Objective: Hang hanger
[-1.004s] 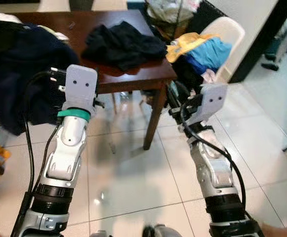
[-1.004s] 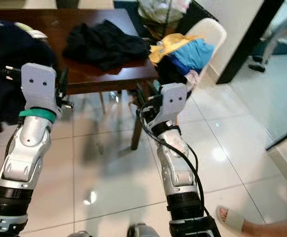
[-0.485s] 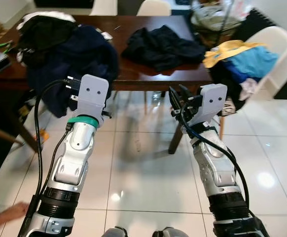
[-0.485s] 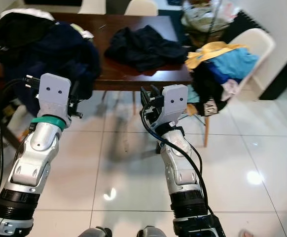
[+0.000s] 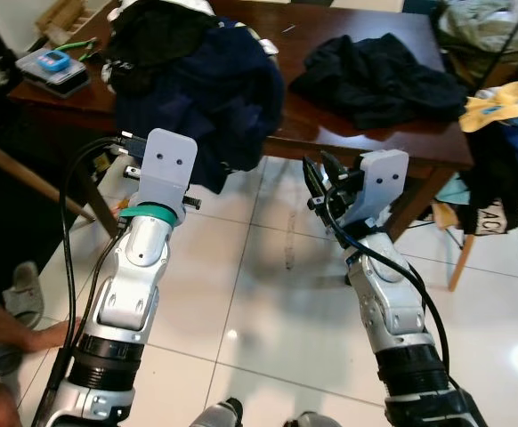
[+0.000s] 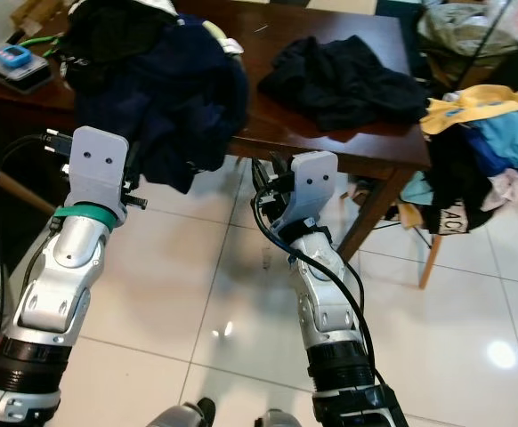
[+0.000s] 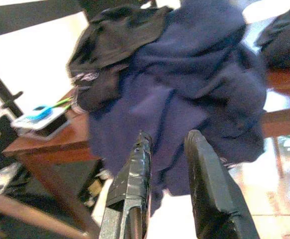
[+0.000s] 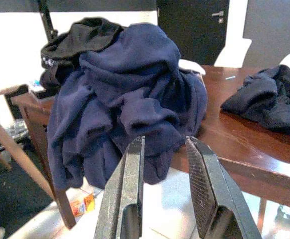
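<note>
Facing a dark wood bench (image 5: 348,133) piled with a navy garment heap (image 5: 214,107) that droops over the near edge, plus a black garment (image 5: 375,76) further along its top. Left tool (image 7: 167,164) and right tool (image 8: 165,169) both raised above the tiled floor (image 5: 259,294), short of the bench, each with fingers spread and nothing between them, aimed at the navy heap. Can't pick out a hanger anywhere; a chair (image 5: 499,169) loaded with coloured clothes stands at the bench's right end, and a person's foot (image 5: 10,320) is on the floor at left.
</note>
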You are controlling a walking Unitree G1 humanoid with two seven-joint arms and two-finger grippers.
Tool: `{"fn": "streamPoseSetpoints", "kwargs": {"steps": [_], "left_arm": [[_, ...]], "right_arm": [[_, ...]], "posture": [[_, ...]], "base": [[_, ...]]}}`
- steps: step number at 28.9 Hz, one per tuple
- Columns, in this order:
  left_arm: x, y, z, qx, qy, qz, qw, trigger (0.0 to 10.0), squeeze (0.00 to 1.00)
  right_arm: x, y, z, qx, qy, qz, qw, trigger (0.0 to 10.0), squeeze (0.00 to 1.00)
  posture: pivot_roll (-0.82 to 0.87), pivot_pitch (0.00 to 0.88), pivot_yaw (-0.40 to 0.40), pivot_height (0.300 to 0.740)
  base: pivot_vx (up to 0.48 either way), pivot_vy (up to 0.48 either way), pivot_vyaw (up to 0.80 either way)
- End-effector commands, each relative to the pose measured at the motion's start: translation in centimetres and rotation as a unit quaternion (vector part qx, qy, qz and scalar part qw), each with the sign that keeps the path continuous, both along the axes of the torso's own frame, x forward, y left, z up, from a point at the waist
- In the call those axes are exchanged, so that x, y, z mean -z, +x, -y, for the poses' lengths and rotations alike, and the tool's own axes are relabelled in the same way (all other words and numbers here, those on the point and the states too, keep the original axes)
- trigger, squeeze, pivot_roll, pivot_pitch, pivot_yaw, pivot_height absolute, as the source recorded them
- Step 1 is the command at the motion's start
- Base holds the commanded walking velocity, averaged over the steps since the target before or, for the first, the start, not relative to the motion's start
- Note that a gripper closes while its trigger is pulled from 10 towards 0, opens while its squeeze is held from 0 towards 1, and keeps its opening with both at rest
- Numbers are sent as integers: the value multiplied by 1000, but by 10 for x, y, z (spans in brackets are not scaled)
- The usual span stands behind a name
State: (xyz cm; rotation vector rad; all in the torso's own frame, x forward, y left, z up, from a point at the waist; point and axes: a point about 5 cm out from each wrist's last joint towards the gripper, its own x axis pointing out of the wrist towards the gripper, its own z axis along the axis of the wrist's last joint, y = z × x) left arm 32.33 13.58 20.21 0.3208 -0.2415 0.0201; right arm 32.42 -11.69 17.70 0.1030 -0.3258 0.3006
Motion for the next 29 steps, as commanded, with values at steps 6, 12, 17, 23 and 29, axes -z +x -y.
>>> {"fn": "streamPoseSetpoints", "kwargs": {"steps": [6, 12, 17, 23, 29], "left_arm": [[-1, -3, -2, -5, 7, 0, 1000, 10000, 0], [-4, -3, -3, -8, 6, 5, 1000, 10000, 0], [-6, -4, -4, -13, 3, 11, 1000, 10000, 0], [-10, -4, -6, -17, 1, 22, 1000, 10000, 0], [-12, -4, -5, -15, 0, 25, 1000, 10000, 0]], "right_arm": [[5, 0, -2, -1, 5, -8, 1000, 10000, 0], [5, -1, -2, 0, 7, -9, 1000, 10000, 0], [2, 0, 0, 8, 13, -4, 1000, 10000, 0], [-13, 3, 7, 34, 34, 24, 999, 10000, 0], [-18, 3, 12, 41, 41, 32, 998, 10000, 0]], "posture": [[50, 0, 20, 740], [52, 0, 19, 740], [53, 0, 17, 740], [53, 0, 17, 740], [48, 0, 17, 740]], "base": [[0, 0, 775], [0, 0, 775], [0, 0, 717], [385, 249, 0], [409, 247, 0]]}}
